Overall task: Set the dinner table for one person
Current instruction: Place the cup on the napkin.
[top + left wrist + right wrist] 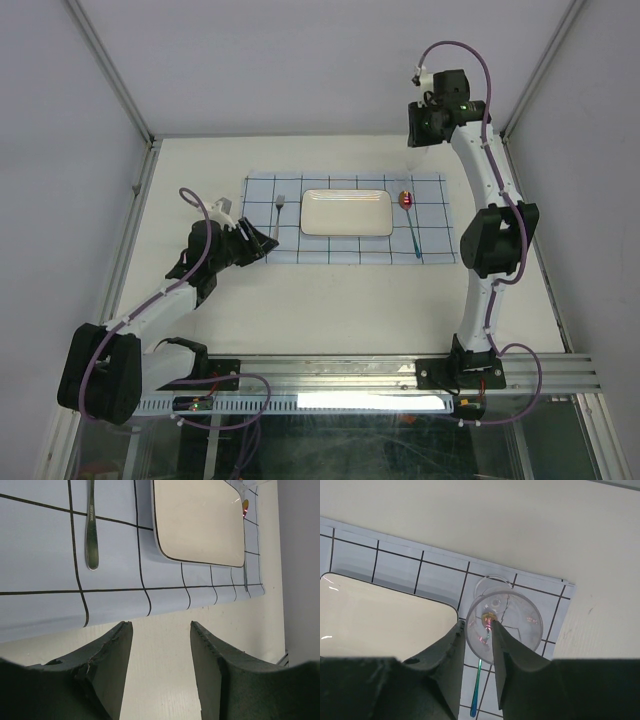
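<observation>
Glass-placing step is being done: clear glass (pixel 520 622) is being let go by right tool (pixel 478 626), over cloth (pixel 430 185) far-right corner on table (pixel 330 300); left tool (pixel 161 630) is being held spread, empty. Next, likely: right tool opening wider and backing away.

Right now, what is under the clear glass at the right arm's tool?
Through the clear glass show the blue checked cloth and the spoon, its shiny bowl and teal handle. The right tool's fingers cover the rest; whether the glass touches the cloth cannot be seen.
</observation>
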You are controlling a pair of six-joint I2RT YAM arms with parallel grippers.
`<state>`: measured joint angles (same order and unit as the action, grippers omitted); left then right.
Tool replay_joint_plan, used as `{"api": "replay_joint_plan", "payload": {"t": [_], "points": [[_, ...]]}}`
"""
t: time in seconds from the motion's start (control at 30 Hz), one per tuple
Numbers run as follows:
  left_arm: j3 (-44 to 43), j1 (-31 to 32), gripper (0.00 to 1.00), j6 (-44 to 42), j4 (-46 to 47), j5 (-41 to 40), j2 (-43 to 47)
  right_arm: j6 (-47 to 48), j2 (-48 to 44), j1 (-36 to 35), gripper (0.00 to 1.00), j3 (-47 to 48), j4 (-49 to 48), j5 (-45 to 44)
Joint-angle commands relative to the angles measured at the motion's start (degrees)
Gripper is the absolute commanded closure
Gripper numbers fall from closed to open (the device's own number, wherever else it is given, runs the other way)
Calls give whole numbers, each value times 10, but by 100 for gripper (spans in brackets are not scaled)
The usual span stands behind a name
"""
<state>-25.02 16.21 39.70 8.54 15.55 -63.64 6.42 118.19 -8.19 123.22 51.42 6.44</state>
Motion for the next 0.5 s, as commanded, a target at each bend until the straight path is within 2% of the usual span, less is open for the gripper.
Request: {"api": "replay_joint_plan", "payload": {"t": [0.0,0.47], "points": [[-13,6,49,-2,27,-4,-2,5,-3,-3,68,29,-37,1],[-27,10,49,-2,27,-11,-7,4,-37,-9,62,15,-138,-4]]}}
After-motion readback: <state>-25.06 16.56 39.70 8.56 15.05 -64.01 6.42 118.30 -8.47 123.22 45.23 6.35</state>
